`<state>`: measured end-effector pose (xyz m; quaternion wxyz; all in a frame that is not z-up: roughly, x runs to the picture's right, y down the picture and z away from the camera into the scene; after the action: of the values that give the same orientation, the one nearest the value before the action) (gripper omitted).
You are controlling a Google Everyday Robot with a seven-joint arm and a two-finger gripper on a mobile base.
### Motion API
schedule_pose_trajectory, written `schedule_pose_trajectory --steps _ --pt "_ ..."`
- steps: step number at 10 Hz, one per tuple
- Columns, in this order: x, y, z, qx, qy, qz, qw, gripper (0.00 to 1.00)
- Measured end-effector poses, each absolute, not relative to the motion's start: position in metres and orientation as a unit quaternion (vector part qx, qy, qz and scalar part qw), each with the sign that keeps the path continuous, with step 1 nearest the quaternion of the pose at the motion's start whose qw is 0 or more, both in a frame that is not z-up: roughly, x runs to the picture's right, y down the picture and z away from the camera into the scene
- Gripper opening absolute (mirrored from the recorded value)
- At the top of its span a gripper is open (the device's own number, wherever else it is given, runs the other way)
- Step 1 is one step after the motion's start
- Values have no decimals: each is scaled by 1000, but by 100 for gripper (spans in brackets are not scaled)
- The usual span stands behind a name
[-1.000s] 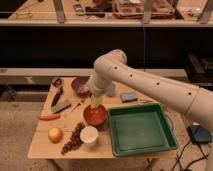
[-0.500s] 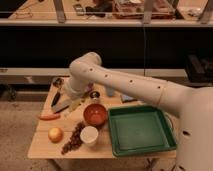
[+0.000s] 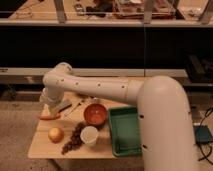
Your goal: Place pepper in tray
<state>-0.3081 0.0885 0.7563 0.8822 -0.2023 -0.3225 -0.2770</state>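
Below the gripper (image 3: 47,110), slim red-orange pepper (image 3: 53,117)

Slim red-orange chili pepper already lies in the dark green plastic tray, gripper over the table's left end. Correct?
No. The camera view shows the slim red-orange chili pepper on the wooden table at its left edge, not in the dark green rectangular plastic tray. The gripper is over the table's left end, right above the pepper.

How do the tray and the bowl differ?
The tray is dark green, rectangular and bigger; the bowl is reddish-brown, round and smaller. Both rest side by side on the table. The gripper hangs over the pepper at the table's end away from the tray.
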Motion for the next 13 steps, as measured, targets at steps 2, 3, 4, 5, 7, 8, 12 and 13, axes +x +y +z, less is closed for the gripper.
schedule_pose_trajectory --steps 2,3,4,5,7,8,12,13 --pt "-321 97 787 -200 -292 -286 890 65" --pt "-320 93 801 -201 -277 -283 896 65" --pt "-318 92 807 -203 -271 -281 898 65" --pt "-318 92 806 -203 -271 -280 898 65" --pt "-318 92 806 -203 -271 -281 898 65" --pt "-317 92 807 -204 -269 -280 898 65" --pt "-341 97 826 -209 -258 -278 902 65" --pt "-343 97 833 -209 -254 -276 903 65"
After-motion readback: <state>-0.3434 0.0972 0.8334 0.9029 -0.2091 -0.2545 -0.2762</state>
